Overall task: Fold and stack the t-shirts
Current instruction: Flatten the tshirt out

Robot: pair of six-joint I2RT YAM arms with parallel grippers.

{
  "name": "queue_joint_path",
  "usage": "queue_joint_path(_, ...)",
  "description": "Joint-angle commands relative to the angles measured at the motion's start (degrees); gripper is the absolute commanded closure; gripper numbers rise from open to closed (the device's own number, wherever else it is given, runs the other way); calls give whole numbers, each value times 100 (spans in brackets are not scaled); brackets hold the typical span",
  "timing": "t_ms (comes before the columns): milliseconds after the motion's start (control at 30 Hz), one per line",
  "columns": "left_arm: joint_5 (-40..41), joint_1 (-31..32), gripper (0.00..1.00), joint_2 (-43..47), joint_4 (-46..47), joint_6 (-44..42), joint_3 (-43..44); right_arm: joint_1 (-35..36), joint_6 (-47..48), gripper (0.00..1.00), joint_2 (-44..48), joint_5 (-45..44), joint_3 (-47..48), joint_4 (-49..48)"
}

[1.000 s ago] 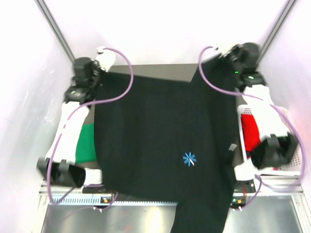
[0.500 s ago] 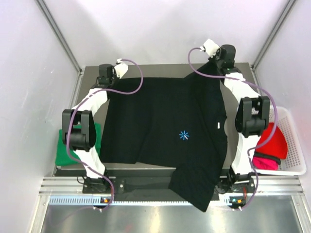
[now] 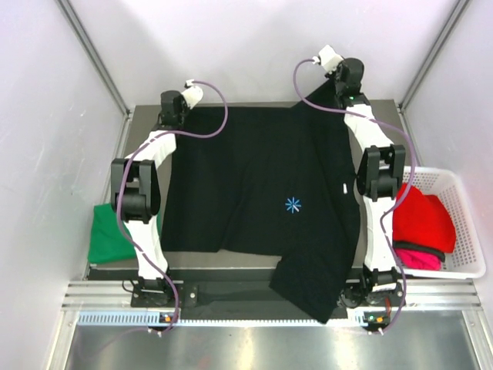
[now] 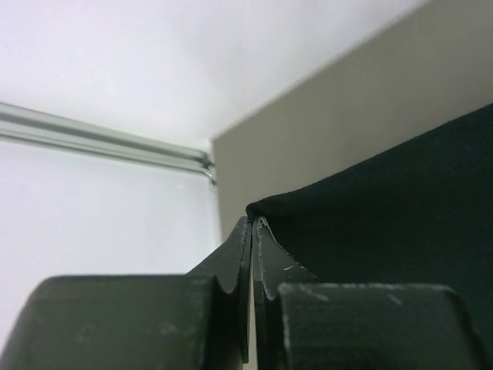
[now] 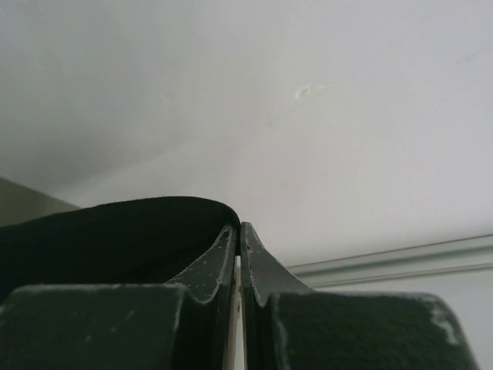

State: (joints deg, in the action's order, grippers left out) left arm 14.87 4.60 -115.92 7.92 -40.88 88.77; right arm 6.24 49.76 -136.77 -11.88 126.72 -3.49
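The large black t-shirt [image 3: 254,185] lies spread over the table, its light-blue starburst mark [image 3: 293,204] facing up. One lower part hangs over the near edge. My left gripper [image 3: 172,119] is shut on the shirt's far left corner. In the left wrist view the left gripper [image 4: 254,222] pinches the cloth edge [image 4: 385,223]. My right gripper [image 3: 337,86] is shut on the far right corner, held slightly raised. In the right wrist view the right gripper [image 5: 237,226] has cloth [image 5: 115,231] over its left finger.
A bright green shirt [image 3: 108,235] lies folded beside the table's left edge. A white mesh basket [image 3: 466,231] at the right holds a red shirt [image 3: 420,216] on a pink one [image 3: 420,258]. White walls and metal rails enclose the far side.
Both arms have come down from near the camera and reached toward the far edge, carrying the black shirt with them. The shirt now lies flatter and farther back.
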Motion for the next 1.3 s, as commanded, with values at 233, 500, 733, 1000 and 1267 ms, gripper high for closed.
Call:
queue_joint_path(233,674,-73,100,25,1858,-824,247,184,474,100,-376,-104,591,-820)
queue_joint_path(500,430,-56,100,-238,1934,-1265,439,229,211,100,-333,-183,110,-759)
queue_joint_path(733,104,-30,100,-238,765,-658,176,360,-80,100,449,37,-841,-100)
queue_joint_path(1000,-2,41,100,-273,465,-272,-36,396,-46,100,985,-156,-1203,85)
queue_joint_path(1267,-11,50,100,-159,26,151,228,404,7,100,1354,-280,-797,568)
